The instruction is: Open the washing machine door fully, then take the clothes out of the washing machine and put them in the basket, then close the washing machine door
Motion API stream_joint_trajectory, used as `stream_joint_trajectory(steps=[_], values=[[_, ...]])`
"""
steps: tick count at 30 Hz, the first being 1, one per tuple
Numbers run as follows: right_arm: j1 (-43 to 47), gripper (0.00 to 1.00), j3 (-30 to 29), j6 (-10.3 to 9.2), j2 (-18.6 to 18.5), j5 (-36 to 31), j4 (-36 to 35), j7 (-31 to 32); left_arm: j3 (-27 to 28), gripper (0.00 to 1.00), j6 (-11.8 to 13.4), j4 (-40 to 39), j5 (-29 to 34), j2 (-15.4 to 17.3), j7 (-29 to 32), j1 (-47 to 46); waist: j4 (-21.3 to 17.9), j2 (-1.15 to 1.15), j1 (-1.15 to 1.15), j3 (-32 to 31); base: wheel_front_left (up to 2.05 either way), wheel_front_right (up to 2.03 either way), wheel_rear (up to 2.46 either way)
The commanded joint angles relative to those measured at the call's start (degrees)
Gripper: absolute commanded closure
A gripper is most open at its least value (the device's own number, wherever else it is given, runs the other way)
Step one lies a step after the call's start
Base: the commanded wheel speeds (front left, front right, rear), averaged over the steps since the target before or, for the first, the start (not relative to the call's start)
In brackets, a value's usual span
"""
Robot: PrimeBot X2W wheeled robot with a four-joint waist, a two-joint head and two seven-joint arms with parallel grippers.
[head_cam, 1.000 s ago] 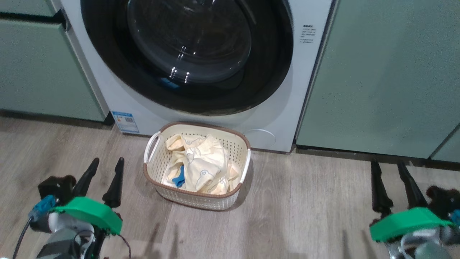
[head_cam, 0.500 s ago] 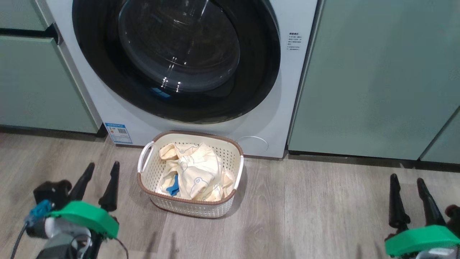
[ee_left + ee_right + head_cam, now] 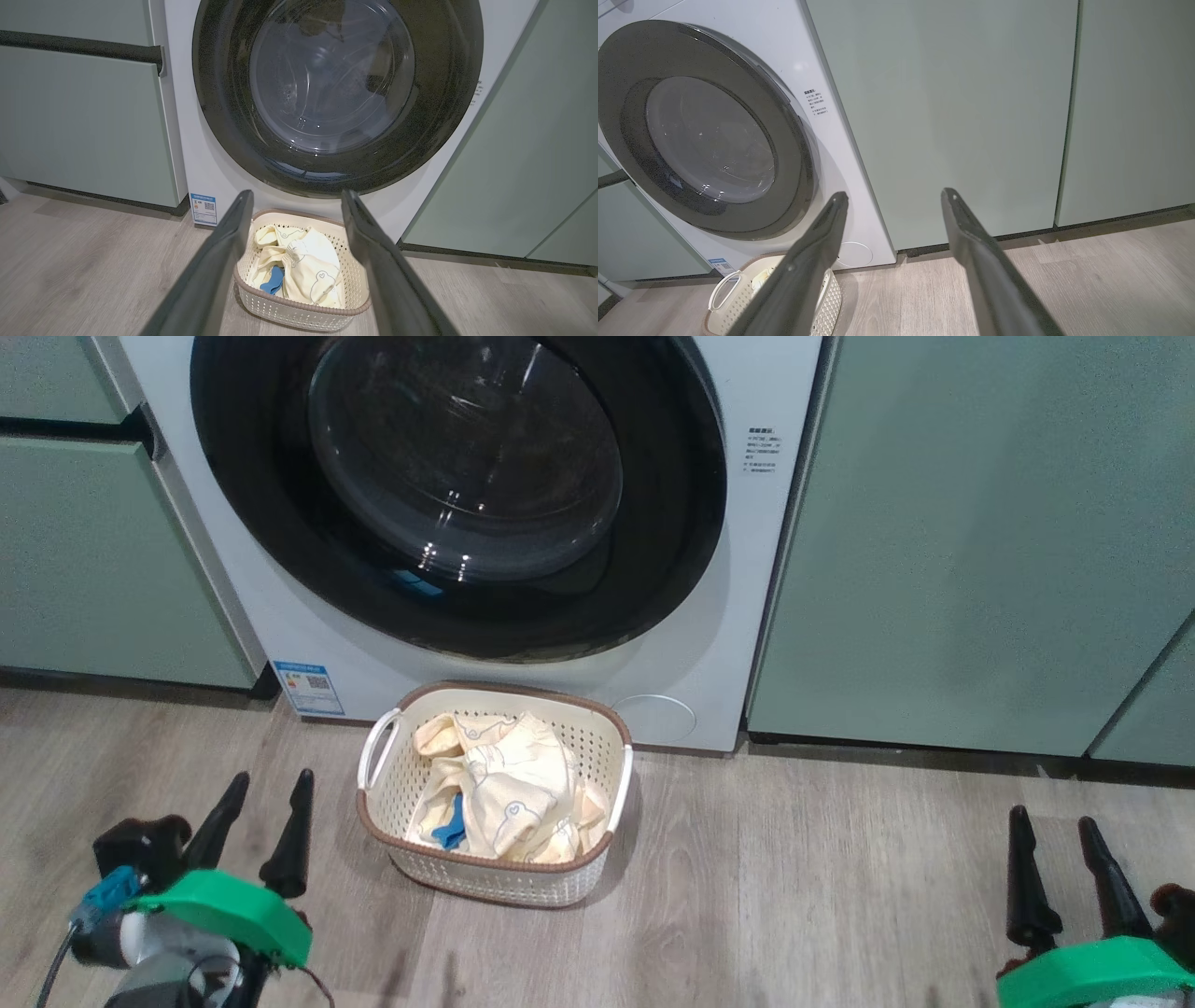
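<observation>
Wood floor (image 3: 803, 896), basket (image 3: 490, 887) of yellow clothes (image 3: 509, 784) below shut washing machine door (image 3: 467, 476), left claw (image 3: 273, 776), right claw (image 3: 1053, 816) both apart, empty

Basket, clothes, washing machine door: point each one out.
basket (image 3: 495, 885), head view, near perforated wall.
clothes (image 3: 513, 793), head view, middle of yellow cloth.
washing machine door (image 3: 243, 523), head view, left of black rim.

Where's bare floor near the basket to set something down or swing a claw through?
Widest free patch: floor between basket and right claw, in front of the right cabinet. A narrower strip lies between left claw and basket. Crowded: the basket sits close to the washer, and clothes lie in it.
</observation>
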Motion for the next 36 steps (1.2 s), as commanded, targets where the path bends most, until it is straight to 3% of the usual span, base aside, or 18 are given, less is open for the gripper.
stream_joint_trajectory(steps=[1,32,33,36], values=[[-1.84,0.00,1.23,-0.08,-0.18,-0.40,-1.65,-0.38,2.65,0.00,-0.04,-1.20,0.52,1.13,-0.36,-2.57,0.04,0.00,0.00,0.00,0.00,0.00,0.00],[-1.80,0.00,1.05,-0.08,-0.18,-0.16,-0.92,-0.38,2.62,0.00,-0.04,-1.51,1.19,0.85,-0.36,-2.61,0.35,0.00,0.00,-0.01,0.00,0.00,0.00],[-0.01,1.00,0.11,0.00,0.01,0.03,0.69,0.01,0.22,1.00,0.00,0.42,0.64,-0.74,0.02,-0.02,0.35,0.00,0.01,-0.01,0.00,0.00,0.00],[1.00,1.00,0.60,0.00,0.15,0.00,3.48,0.08,-0.45,1.00,0.02,2.99,0.64,-2.27,0.02,1.30,0.36,0.00,0.01,0.00,0.00,0.00,0.00]])
